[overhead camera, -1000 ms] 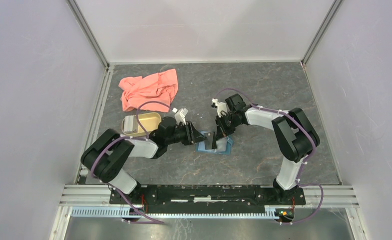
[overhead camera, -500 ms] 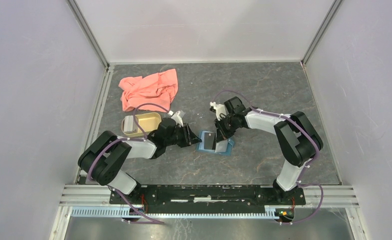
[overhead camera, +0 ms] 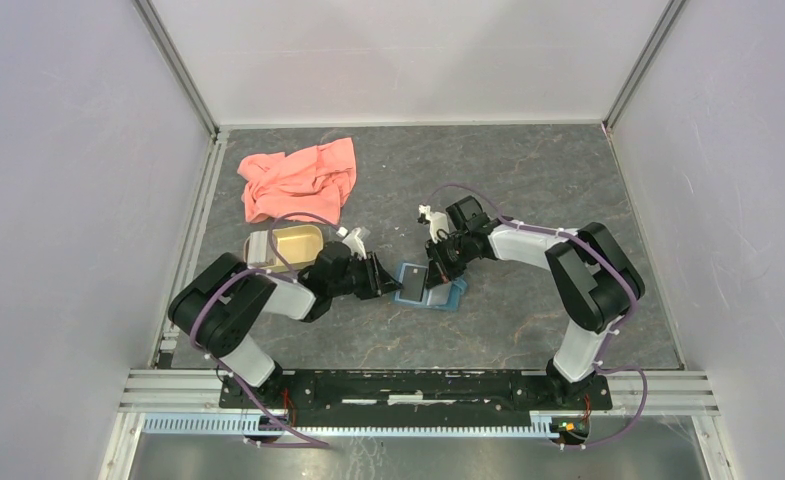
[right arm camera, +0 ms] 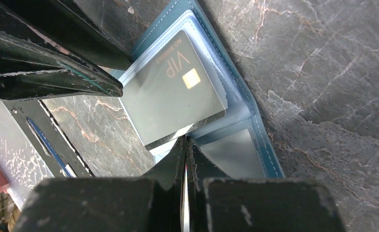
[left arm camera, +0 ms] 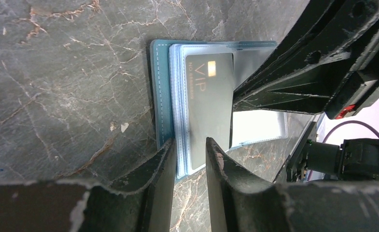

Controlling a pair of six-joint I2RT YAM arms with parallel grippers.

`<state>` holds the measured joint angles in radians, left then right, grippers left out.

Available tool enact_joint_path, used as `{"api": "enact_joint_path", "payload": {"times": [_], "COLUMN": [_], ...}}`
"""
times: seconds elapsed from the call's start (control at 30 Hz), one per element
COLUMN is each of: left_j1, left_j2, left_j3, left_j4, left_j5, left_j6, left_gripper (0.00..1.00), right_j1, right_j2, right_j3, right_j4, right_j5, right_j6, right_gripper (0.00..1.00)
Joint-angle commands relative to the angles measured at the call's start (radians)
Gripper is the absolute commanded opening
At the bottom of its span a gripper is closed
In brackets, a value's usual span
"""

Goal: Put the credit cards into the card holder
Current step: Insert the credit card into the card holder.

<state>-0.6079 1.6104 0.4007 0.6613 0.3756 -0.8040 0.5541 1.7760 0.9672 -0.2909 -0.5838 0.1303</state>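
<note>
The teal card holder (overhead camera: 446, 293) lies open on the table, its clear sleeves (left arm camera: 178, 96) fanned up. A dark credit card (right arm camera: 173, 92) marked VIP lies flat on the sleeves, its far end tucked among them. My right gripper (right arm camera: 186, 140) is shut on the card's near edge; from above it (overhead camera: 436, 266) sits just over the holder. The left gripper (left arm camera: 189, 159) is open. One fingertip (left arm camera: 164, 166) rests at the holder's teal cover (left arm camera: 161, 96). The other (left arm camera: 218, 164) is over the card's end, with the sleeve ends between them.
A salmon-pink cloth (overhead camera: 298, 178) lies crumpled at the back left. A tan oval dish (overhead camera: 303, 242) stands left of the holder, with a pale card-like piece (overhead camera: 260, 250) at its left end. Both arms crowd the middle, and the aluminium rail runs along the near edge.
The right gripper has slid the dark card a little to the left on the holder's sleeves. The left gripper has drawn back a little to the left, and its jaws have narrowed slightly.
</note>
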Motion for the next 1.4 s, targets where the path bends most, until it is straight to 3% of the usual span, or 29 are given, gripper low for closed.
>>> {"api": "enact_joint_path", "payload": {"times": [0.0,0.23,0.4,0.5,0.63,0.7,0.8,0.83,0.9,1.0,1.37], "left_j1": [-0.003,-0.003,0.003,0.003,0.003,0.003,0.007,0.011,0.023,0.028,0.005], "left_j2": [0.023,-0.032,-0.144,-0.225,-0.364,-0.434,-0.514,-0.529,-0.539,-0.503,-0.186], "left_j3": [-0.034,-0.046,-0.041,-0.033,-0.060,-0.075,-0.099,-0.106,-0.115,-0.106,-0.105], "left_j4": [0.058,0.049,0.007,-0.043,-0.070,-0.074,-0.074,-0.072,-0.061,-0.037,0.200], "left_j5": [0.034,0.022,0.010,-0.007,-0.064,-0.096,-0.160,-0.173,-0.163,-0.059,0.079], "left_j6": [-0.036,-0.067,-0.051,-0.013,0.048,0.075,0.077,0.064,0.042,0.040,-0.109], "left_gripper": [0.36,0.37,0.39,0.40,0.46,0.57,0.96,0.99,1.00,0.99,0.67], "right_j1": [0.004,0.001,0.000,-0.002,-0.003,-0.001,0.003,0.003,0.003,0.002,0.002], "right_j2": [0.014,-0.042,-0.128,-0.158,-0.197,-0.226,-0.279,-0.289,-0.280,-0.179,-0.026], "right_j3": [-0.008,0.036,0.028,0.041,0.048,0.028,-0.083,-0.135,-0.188,-0.110,-0.011], "right_j4": [0.057,-0.066,-0.115,-0.166,-0.242,-0.241,-0.069,0.009,0.128,0.036,-0.138], "right_j5": [-0.057,0.120,0.124,0.082,-0.198,-0.344,-0.389,-0.372,-0.315,-0.247,0.007], "right_j6": [0.023,-0.216,-0.440,-0.565,-0.733,-0.816,-0.828,-0.801,-0.756,-0.756,-0.798], "right_gripper": [0.03,0.10,0.26,0.32,0.32,0.30,0.26,0.25,0.23,0.17,0.06]}}
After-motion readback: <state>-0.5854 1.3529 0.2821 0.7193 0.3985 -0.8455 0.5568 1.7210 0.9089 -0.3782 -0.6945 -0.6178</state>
